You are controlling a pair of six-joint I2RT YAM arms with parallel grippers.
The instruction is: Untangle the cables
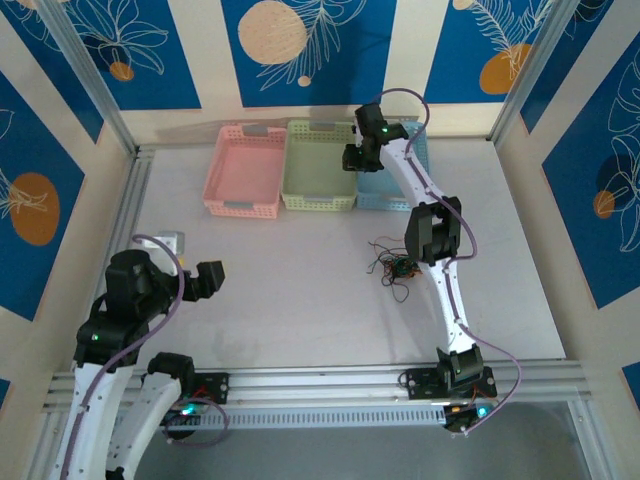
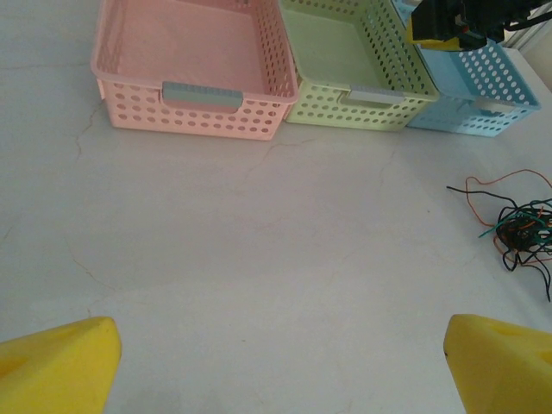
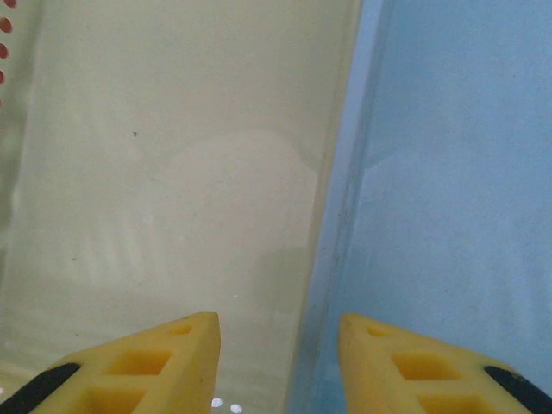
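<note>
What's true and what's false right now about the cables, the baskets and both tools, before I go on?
1. The green basket stands between the pink basket and the blue basket. True.
2. The cables lie in the pink basket. False: they sit in a tangled clump on the table.
3. The left tool is open. True.
4. The right tool grips a cable. False: it is open and holds nothing, above where the green and blue baskets meet.
</note>
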